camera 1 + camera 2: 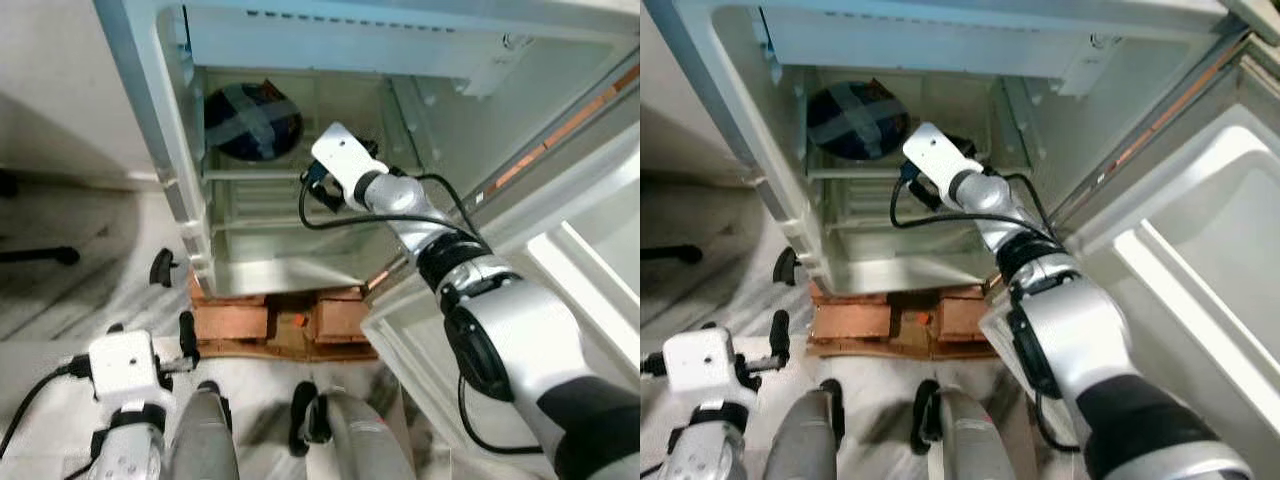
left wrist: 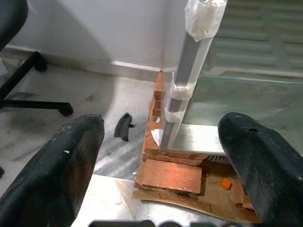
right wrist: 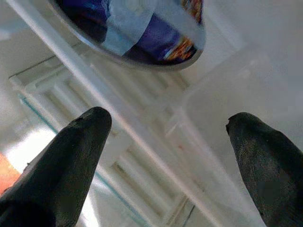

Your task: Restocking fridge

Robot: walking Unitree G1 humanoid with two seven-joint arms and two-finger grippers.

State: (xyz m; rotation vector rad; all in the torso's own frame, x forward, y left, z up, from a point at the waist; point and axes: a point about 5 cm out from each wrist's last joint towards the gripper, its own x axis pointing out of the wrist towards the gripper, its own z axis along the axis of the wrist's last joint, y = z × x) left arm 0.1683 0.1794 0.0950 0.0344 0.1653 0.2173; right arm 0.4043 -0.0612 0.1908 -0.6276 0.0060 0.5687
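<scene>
The fridge [image 1: 300, 250] stands open before me. A round dark blue container [image 1: 252, 122] crossed with pale tape lies on the upper shelf [image 1: 245, 175] at the back left. My right arm reaches inside, and its gripper [image 3: 165, 123] is open with nothing between the fingers, just right of and below the container [image 3: 137, 28]. My left gripper [image 2: 161, 137] hangs low at the left [image 1: 150, 332], open and empty, facing the fridge's bottom front corner.
The fridge rests on orange bricks [image 1: 270, 320]. Its open door [image 1: 560, 260] stands to my right. A small black piece [image 1: 161, 266] lies on the marble floor by the fridge's left corner. A chair base [image 2: 33, 94] is at the left.
</scene>
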